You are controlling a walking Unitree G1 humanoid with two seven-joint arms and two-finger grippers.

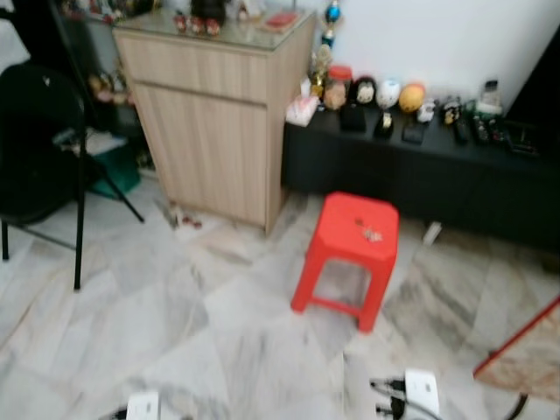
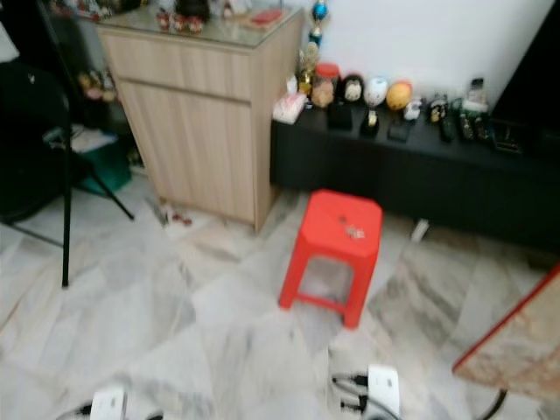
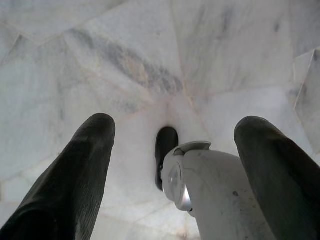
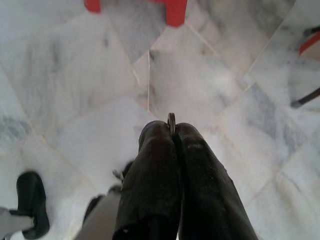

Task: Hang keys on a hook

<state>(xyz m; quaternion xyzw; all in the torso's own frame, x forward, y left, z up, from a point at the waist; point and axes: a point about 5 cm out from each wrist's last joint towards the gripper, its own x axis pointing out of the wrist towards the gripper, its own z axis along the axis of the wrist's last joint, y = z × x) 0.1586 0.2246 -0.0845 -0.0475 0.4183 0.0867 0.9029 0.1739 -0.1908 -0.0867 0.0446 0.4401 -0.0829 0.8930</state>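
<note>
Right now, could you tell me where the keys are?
On the red stool's seat, toward its right edge, lie what look like keys, before the black cabinet.

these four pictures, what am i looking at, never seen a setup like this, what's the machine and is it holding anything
A walking humanoid robot took all four at the same moment. The two wide pictures come from the twin cameras in its head, looking down at a marble floor. They are a bit blurred. Ahead stand a red stool with some small thing on its seat, possibly keys, a wooden cabinet and a low black shelf of ornaments.

The other two pictures come from cameras on its wrists, each looking along that arm's two black fingers. The left gripper hangs open over the floor, holding nothing. The right gripper is pressed shut on a thin metal ring, which pokes out at the fingertips. It may be a key ring; what look like keys hang from it, partly hidden behind the fingers.
</note>
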